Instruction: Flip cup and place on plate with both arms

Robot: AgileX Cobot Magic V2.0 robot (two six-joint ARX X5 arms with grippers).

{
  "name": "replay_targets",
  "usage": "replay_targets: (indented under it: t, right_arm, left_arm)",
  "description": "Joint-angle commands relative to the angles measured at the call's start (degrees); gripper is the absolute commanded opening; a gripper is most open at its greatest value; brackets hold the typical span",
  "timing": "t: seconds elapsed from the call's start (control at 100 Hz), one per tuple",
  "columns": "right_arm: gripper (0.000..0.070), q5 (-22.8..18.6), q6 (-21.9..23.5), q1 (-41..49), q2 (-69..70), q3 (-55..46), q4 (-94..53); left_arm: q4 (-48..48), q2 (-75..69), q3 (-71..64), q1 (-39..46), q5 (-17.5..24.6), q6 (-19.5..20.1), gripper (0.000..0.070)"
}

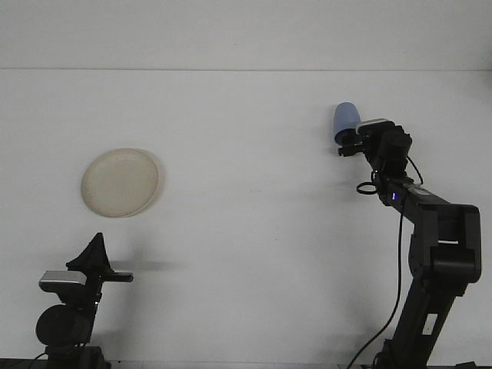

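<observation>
A blue cup (345, 117) lies on its side at the back right of the white table, its mouth towards me. My right gripper (350, 141) has reached the cup's near end and covers its rim. A round beige plate (121, 182) lies flat on the left side of the table. Well short of the plate, my left gripper (97, 244) is parked near the front left edge, shut, with its tip pointing level towards the back and nothing in it.
The right arm (430, 231) stretches from the front right corner diagonally back over the table, with a cable hanging beside it. A white wall closes off the far edge of the table (246, 231).
</observation>
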Motion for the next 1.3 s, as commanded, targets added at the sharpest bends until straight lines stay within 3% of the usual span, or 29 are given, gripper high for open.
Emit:
replay_targets:
  t: [0.0, 0.1, 0.24, 0.34, 0.82, 1.02, 1.29]
  right_arm:
    - [0.0487, -0.22, -0.79, 0.07, 2.97, 2.69, 0.94]
    - [0.0328, -0.52, -0.72, 0.09, 4.85, 4.31, 0.96]
    - [0.0, -2.43, -0.74, 0.09, 5.25, 4.57, 0.96]
    - [0.0, -4.17, -0.5, 0.15, 5.2, 4.57, 2.05]
    - [0.0, -4.24, 8.0, -0.76, -9.35, 4.57, -2.91]
    - [0.0, -4.98, 11.61, -0.52, -21.86, 4.59, -23.67]
    - [0.0, -15.21, 12.41, 4.68, -35.98, 4.59, -56.72]
  left_arm:
    - [0.66, -0.07, -1.05, -0.04, -0.17, -0.35, 0.0014]
    - [0.66, -0.07, -1.05, -0.04, -0.17, -0.35, 0.0014]
    - [0.68, -0.07, -1.05, -0.04, -0.17, -0.35, 0.0014]
    - [0.66, -0.07, -1.05, -0.04, -0.17, -0.35, 0.0014]
    - [0.66, -0.07, -1.05, -0.04, -0.17, -0.35, 0.0014]
    - [0.66, -0.07, -1.05, -0.04, -0.17, -0.35, 0.0014]
    - [0.66, -0.07, -1.05, -0.04, -0.17, -0.35, 0.0014]
